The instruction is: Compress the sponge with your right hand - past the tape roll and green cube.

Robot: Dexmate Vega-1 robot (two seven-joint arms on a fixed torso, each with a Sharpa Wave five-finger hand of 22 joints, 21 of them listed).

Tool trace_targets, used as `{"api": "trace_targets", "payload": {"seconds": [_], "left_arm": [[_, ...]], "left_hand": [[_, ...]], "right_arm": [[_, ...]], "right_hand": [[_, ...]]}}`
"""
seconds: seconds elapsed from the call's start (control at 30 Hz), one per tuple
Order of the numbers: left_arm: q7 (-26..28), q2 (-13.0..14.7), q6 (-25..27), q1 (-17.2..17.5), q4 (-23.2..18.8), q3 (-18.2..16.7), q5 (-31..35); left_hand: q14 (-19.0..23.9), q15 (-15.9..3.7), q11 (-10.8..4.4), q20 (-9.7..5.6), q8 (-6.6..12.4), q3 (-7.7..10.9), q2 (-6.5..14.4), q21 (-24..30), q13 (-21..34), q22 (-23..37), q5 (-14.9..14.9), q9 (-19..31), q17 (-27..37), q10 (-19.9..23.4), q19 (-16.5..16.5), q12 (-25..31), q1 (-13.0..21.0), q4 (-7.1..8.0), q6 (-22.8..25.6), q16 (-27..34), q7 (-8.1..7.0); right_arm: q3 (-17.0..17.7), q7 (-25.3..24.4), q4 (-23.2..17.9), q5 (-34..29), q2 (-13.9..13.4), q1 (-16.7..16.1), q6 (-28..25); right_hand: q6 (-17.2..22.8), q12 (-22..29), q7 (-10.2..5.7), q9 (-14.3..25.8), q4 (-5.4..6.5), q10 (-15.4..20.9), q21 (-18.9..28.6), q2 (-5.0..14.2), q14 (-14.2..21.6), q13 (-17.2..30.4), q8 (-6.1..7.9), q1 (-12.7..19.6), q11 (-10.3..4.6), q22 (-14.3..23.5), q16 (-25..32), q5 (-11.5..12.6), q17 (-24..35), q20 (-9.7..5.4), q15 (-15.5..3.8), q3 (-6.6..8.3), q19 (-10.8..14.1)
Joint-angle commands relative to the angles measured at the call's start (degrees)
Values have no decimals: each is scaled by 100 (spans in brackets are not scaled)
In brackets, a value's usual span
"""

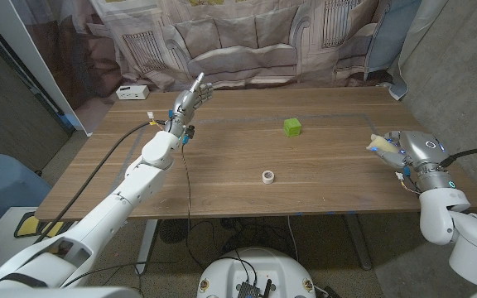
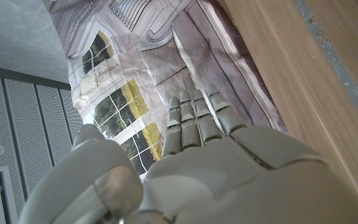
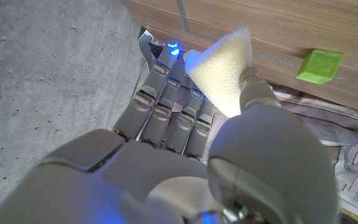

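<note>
A pale yellow sponge (image 3: 221, 67) is squeezed between the thumb and fingers of my right hand (image 3: 191, 143). In the head view that right hand (image 1: 406, 151) hovers at the table's right edge with the sponge (image 1: 378, 144) poking out toward the middle. The green cube (image 1: 292, 127) sits mid-table, and also shows in the right wrist view as the green cube (image 3: 319, 65). A small white tape roll (image 1: 267, 176) lies nearer the front edge. My left hand (image 1: 190, 97) is raised at the far left with fingers partly bent and close together, holding nothing; the left hand (image 2: 197, 162) shows the same.
A white box (image 1: 131, 93) sits at the table's far left corner. A printed fabric backdrop (image 1: 247, 37) hangs behind the wooden table (image 1: 222, 157). A grey wall (image 1: 470, 66) stands close on the right. A black cable (image 1: 110, 157) runs along my left arm.
</note>
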Motion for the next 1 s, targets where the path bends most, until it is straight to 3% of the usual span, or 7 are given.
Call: {"api": "trace_targets", "payload": {"seconds": [0.03,0.23,0.53,0.73,0.8,0.87,1.0], "left_arm": [[-18,-56,-84,-79,93,30,32],[-14,-69,-79,-105,132,33,34],[-56,-88,-56,-148,229,53,7],[-98,-116,-56,-183,326,65,-31],[-112,-129,-69,-197,367,72,-37],[-132,-146,-79,-220,419,80,-47],[-153,-166,-89,-247,474,89,-62]], "left_hand": [[67,-13,0,24,5,2,82,-2,17,13,0,22,14,30,43,13,15,-22,76,-8,-5],[67,-15,7,26,3,2,85,-2,17,13,0,22,14,29,43,12,15,-24,75,-8,-5],[64,-8,-2,24,3,4,89,-3,18,13,-1,23,14,25,42,9,15,-26,78,-10,-6],[63,-8,7,25,5,4,91,-3,18,13,-2,23,14,25,42,8,14,-27,86,-11,-11],[67,-5,-15,23,5,4,92,-3,18,13,-2,23,14,32,41,10,14,-28,88,-9,-12],[69,-8,2,26,6,5,93,-3,18,13,-2,23,14,22,41,6,14,-29,91,-8,-12],[69,-7,1,23,7,5,94,-3,18,13,-2,24,14,17,41,4,14,-29,94,-9,-9]], "right_arm": [[285,292,61,-523,655,-51,612],[176,310,130,-809,923,108,715],[145,338,287,-991,1196,231,1067],[248,513,336,-921,1331,238,1389],[267,498,367,-901,1410,253,1517],[295,521,367,-852,1505,274,1596],[229,542,358,-1002,1580,339,1507]], "right_hand": [[47,-19,122,24,-49,28,95,92,198,31,-38,290,140,26,91,-8,58,-83,-571,117,204],[104,-45,134,33,-144,75,210,335,477,36,-118,980,85,49,240,-50,216,-276,-683,311,381],[534,14,160,74,-111,408,579,508,1089,53,-96,1774,105,107,362,-126,334,-460,-768,419,839],[663,11,293,87,-65,521,813,650,1479,55,-140,2008,305,127,352,-122,304,-507,-757,467,1085],[729,13,370,80,-16,605,959,696,1804,49,-191,2061,481,122,367,-144,283,-513,-734,461,1239],[811,16,435,76,-44,667,1055,679,1988,46,-213,2161,593,119,356,-149,258,-529,-743,469,1334],[935,36,515,71,-51,765,1113,659,2096,45,-211,2225,610,117,328,-155,232,-526,-743,467,1359]]}}
